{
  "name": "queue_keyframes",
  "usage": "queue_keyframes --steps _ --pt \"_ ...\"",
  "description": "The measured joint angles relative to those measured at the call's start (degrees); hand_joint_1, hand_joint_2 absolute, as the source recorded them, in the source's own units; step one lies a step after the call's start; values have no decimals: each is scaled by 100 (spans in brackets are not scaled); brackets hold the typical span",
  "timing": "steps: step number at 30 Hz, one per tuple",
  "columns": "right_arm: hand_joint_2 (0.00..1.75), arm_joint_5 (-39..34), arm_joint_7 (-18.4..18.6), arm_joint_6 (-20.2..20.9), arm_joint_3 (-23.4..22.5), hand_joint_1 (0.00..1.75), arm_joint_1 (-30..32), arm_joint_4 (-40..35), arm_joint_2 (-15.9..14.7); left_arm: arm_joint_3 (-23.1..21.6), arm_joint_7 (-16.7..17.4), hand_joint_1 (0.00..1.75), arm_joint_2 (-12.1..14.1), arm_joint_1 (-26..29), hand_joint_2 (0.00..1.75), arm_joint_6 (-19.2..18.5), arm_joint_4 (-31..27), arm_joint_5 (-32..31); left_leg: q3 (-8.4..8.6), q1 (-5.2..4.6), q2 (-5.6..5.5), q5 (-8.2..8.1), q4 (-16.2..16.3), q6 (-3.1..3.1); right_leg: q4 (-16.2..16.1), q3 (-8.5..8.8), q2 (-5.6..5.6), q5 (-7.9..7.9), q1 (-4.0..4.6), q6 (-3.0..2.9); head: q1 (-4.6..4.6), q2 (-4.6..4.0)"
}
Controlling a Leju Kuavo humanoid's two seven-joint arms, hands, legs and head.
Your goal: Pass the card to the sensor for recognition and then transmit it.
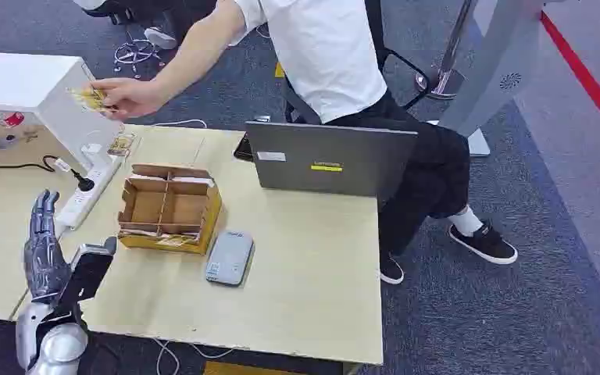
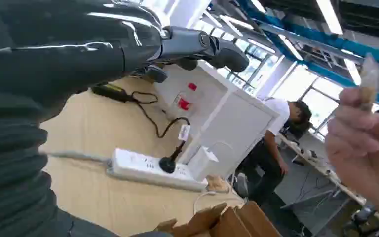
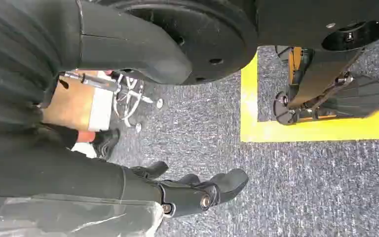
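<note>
Pale wood tabletop [image 1: 305, 297] carried the following items. Cardboard box [image 1: 169, 207] with dividers, open-topped, left of centre. Grey sensor [image 1: 229, 257], flat, just beside the box on its right. Grey laptop [image 1: 330, 162], lid up, back facing the robot, at the far edge. White power strip [image 1: 86, 194] with a black plug [image 1: 84, 184] in it, left of the box; its black cable [image 1: 16, 166] ran off to the left. White cabinet [image 1: 27, 86] stood at the far left corner.

Person in a white shirt [image 1: 324, 47] and dark trousers sat behind the laptop, leaning over the far left of the tabletop. Person's hand [image 1: 129, 98] pinched the card [image 1: 87, 95], yellowish, above the cabinet's edge, well apart from the robot's fingers and from the sensor.

Left hand [image 1: 47, 242] was raised above the near left part of the tabletop, upright, fingers [image 1: 43, 211] extended and apart, grasping nothing.

Right hand [image 3: 197, 192] hung over grey carpet [image 3: 325, 187] near a yellow floor line [image 3: 321, 129], fingers loosely curled, grasping nothing.
</note>
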Motion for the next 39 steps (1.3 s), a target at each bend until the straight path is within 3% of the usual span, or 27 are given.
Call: queue_keyframes --steps 11,22,27,34,35,36,39 --pt "175 232 138 52 -2 0 -39 20 0 -815 590 0 881 -790 175 129 262 -1873 0 0 4 1 0 -2 2 -1 2 1 0 -1 -2 0" --pt "175 535 247 59 -26 0 -82 50 2 -1797 1255 0 1724 -1590 175 249 885 -3698 0 0 10 2 0 -2 6 -3 7 3 0 -3 -2 0" --pt "175 704 288 66 -50 0 -94 55 2 -2085 1534 0 1958 -1773 175 315 1066 -4348 0 0 12 2 0 -2 7 -3 10 3 0 -4 -4 0" --pt "175 719 323 63 -55 0 -95 61 2 -2227 1560 3 2067 -1861 175 356 1193 -4421 0 0 12 2 0 -2 7 -3 9 3 0 -4 -2 0" --pt "175 719 323 66 -55 0 -95 61 2 -2244 1560 157 2080 -1868 175 358 1202 -4421 0 0 12 2 0 -2 7 -3 9 3 0 -4 -4 0" --pt "175 719 323 63 -55 0 -95 63 2 -2260 1560 175 2085 -1876 175 358 1220 -4421 0 -1 12 2 0 -2 7 -3 9 3 0 -4 0 0" --pt "175 721 323 63 -55 0 -95 66 2 -2286 1560 175 2089 -1877 175 363 1252 -4414 0 0 12 2 0 -2 7 -3 9 3 0 -4 -2 0"
